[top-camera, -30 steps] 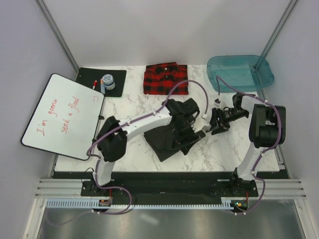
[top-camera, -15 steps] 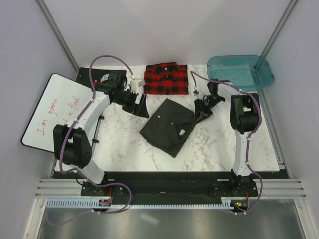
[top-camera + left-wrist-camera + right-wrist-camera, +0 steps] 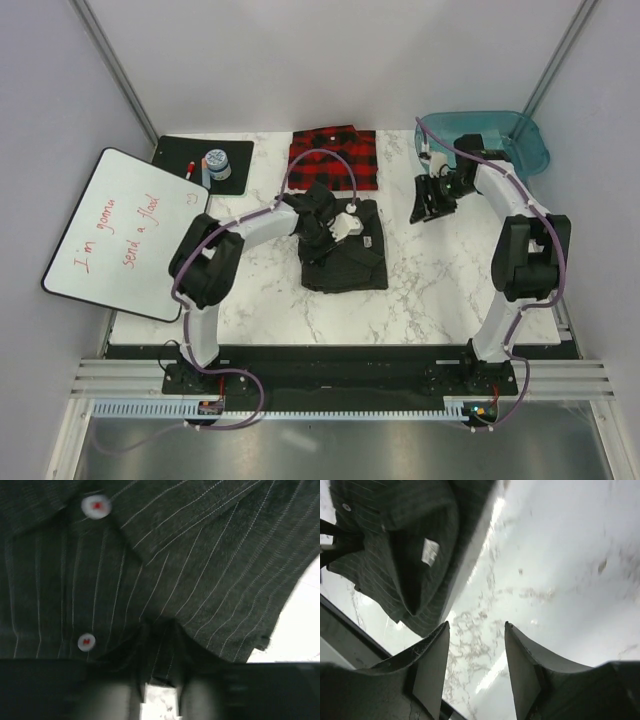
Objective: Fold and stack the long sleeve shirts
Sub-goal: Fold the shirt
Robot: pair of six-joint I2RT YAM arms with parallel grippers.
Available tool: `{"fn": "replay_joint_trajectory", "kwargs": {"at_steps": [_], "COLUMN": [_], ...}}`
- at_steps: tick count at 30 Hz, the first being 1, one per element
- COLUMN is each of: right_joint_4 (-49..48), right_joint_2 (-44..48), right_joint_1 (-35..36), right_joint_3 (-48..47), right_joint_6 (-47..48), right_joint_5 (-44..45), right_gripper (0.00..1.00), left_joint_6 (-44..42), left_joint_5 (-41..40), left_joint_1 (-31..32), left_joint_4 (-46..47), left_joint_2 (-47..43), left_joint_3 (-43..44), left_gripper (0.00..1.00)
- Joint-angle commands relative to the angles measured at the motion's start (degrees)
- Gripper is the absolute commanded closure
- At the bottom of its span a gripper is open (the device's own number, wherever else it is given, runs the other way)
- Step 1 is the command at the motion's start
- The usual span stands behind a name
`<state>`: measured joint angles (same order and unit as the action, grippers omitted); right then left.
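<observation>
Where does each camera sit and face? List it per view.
Top external: above, behind the bases, looking down on the white marble table; left arm and right arm show.
Left wrist: close over the dark pinstriped cloth shirt; left fingers below.
Right wrist: looking at the marble; open right fingers.
Shared: all three show the shirt.

Our left arm (image 3: 250,228) bends low and reaches rightward. Our left claw (image 3: 340,228) points down, its fingers (image 3: 117,695) drawn close on a pinched fold of the pinstriped shirt (image 3: 210,555). Our right arm (image 3: 505,185) stretches far forward, and our right claw (image 3: 432,200) hangs with its jaws parted, holding nothing.
</observation>
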<state>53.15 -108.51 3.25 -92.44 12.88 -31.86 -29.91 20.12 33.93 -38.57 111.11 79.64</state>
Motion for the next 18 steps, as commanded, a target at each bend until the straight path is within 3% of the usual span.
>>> {"fn": "replay_joint_trajectory", "kwargs": {"at_steps": [1,2,5,7,8,11,14,18], "right_joint_4": [6.1,6.5,7.5,8.1,8.5,9.8,9.9,6.1], "right_joint_2": [1.2,1.7,1.9,1.4,1.0,0.7,-0.6,-3.9], "right_joint_1": [-3.0,-4.5,-6.0,-6.8,-7.0,-6.9,-5.8,-1.5], "right_joint_3": [7.8,9.9,12.1,12.3,12.1,12.7,13.6,15.3], "right_joint_6": [2.1,2.5,3.9,4.5,5.5,6.8,7.5,6.5], "right_joint_5": [-3.3,-3.3,-2.2,-1.3,-0.9,-2.1,-2.2,-1.2], "right_gripper": [0.45,0.45,0.46,0.46,0.47,0.49,0.51,0.56], "left_joint_6": [1.9,3.9,13.6,20.4,22.3,28.6,32.7,34.3], "left_joint_5": [-5.4,-4.9,-0.6,5.6,9.3,15.5,17.6,20.6], "left_joint_1": [5.7,7.2,15.9,21.7,22.1,18.6,10.3,-2.6], "left_joint_4": [1.6,1.5,0.3,-0.2,0.6,6.4,11.0,9.4], "left_joint_2": [1.5,1.1,1.0,0.1,-1.3,-9.8,-18.7,-23.9], "left_joint_3": [0.2,-1.0,-3.9,-2.1,-1.5,-1.9,-4.6,-8.2], "left_gripper": [0.78,0.86,0.91,0.89,0.76,0.56,0.40,0.34]}}
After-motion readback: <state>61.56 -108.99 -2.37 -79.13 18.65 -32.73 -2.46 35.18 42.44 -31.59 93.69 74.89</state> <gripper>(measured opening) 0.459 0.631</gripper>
